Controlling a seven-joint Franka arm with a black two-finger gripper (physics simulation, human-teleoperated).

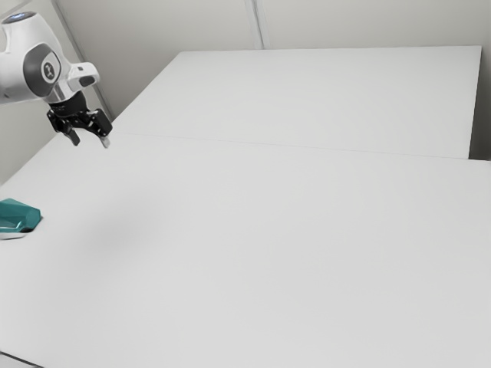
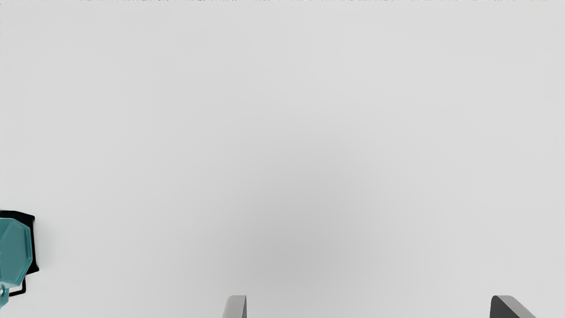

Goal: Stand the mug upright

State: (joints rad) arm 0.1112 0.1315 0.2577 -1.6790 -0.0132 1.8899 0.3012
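Note:
My gripper (image 1: 90, 141) hangs above the table at the exterior view's upper left, its fingers spread. In the wrist view the gripper (image 2: 368, 304) is open, bare table between its fingertips. A teal, faceted mug (image 1: 18, 217) lies at the exterior view's left edge, partly cut off, some way from my gripper. Part of the same mug (image 2: 14, 251) appears in the wrist view, off to the side of the fingers, with a dark shadow along it and a bit of what looks like its handle.
A wide white table (image 1: 268, 245) stretches under the arm. Behind it, in the exterior view, stands another white surface (image 1: 330, 100) before pale walls. A thin dark line (image 1: 21, 359) crosses the exterior view's lower left corner.

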